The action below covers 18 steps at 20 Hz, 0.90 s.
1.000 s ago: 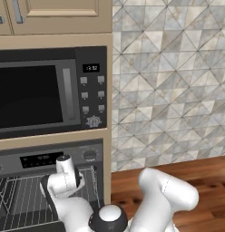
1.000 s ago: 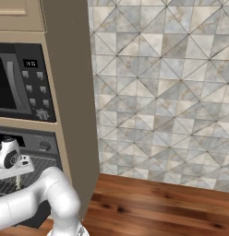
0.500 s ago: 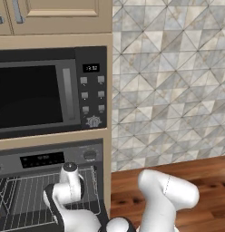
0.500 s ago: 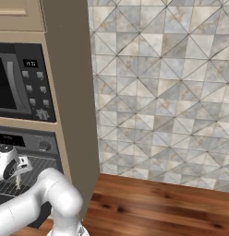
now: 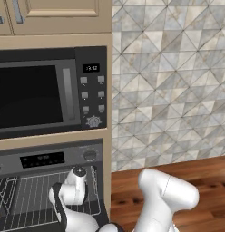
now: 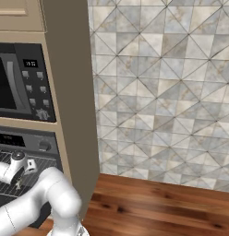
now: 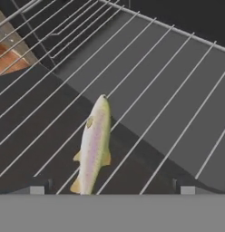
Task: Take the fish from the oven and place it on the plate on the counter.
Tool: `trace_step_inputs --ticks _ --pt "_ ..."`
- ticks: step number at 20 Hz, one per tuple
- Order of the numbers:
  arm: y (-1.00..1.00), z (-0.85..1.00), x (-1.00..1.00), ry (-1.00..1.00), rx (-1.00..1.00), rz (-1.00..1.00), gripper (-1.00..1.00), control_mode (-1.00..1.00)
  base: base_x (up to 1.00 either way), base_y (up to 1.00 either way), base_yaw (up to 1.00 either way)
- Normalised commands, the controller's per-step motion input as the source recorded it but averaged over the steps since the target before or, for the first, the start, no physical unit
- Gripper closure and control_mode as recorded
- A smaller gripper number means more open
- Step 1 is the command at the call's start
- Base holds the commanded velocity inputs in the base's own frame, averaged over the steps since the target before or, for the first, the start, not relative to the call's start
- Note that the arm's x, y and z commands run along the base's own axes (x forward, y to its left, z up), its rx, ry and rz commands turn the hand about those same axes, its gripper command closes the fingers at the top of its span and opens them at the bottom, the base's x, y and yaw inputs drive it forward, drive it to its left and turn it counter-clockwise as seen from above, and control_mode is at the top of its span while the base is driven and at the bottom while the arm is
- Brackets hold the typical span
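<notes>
Closest to the hand, the gripper [image 7: 108,183] is hanging with its two dark fingertips [image 7: 39,185] spread wide and nothing between them, and the fish [image 7: 93,146] is lying just ahead of them, nearer the left tip than the right. It is resting flat on a wire rack [image 7: 168,90] inside the oven [image 5: 51,158], its length running away from the hand. I am judging it to be light, slim and probably slick, apt to squirt out of a hard pinch or slip between the wires, so the thick middle of the body, squeezed across its width, is looking like the safest hold. Farther back, the white arm is bending low from the base and reaching into the open oven cavity beneath the black microwave-like unit [image 5: 46,97], its wrist pointing down toward the rack.
</notes>
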Motion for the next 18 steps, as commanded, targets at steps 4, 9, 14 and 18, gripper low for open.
trace_step_inputs --ticks 4,9,14,18 --pt "0.18 0.0 0.05 0.0 0.0 0.0 -1.0 -1.0 0.0 0.0 0.0" --pt "0.5 -0.14 0.1 -0.01 0.0 -0.07 -1.0 -1.0 0.0 0.0 0.0" --pt "0.3 -0.34 0.08 0.0 0.0 -0.12 -1.0 -1.0 0.0 0.0 0.0" --pt "0.0 -0.21 0.0 0.09 0.0 -0.18 -1.0 -1.0 0.0 0.0 0.0"
